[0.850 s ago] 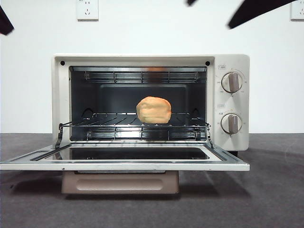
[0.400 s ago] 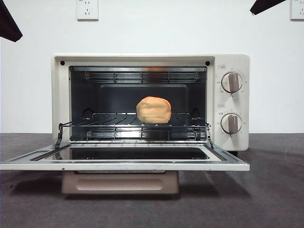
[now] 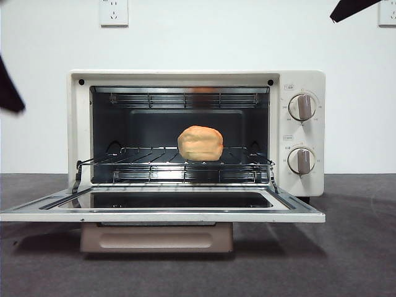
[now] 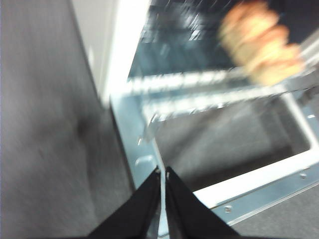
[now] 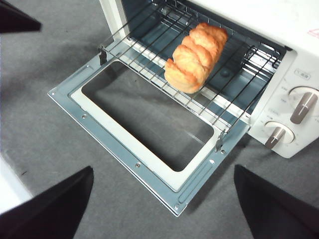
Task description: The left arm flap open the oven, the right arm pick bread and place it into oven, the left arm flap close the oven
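Bread sits inside the oven, lying on the wire rack a little right of the middle of the cavity, with its rounded end facing out in the front view. The right wrist view shows the same loaf from above: long, knobbly and golden-orange, stretched front to back across the rack bars, with nothing gripping it. The oven door hangs fully open and lies flat in front of the cavity, its dark glass window facing up; the tan-brown handle shows below the door's front edge. Two round knobs stand one above the other on the cream panel at the right of the cavity. The left gripper is out beside the left corner of the open door, just above its hinge side; its two black jaws are nearly closed, with only a thin slit between the tips and nothing held. That wrist picture is blurred, so finer detail of the rack and the loaf is hard to make out. In the front view a dark tip at the left edge matches this arm. The right gripper hovers above the table in front of the open door, its jaws spread wide and empty. The grey table carries the oven; a white wall with a socket stands behind.
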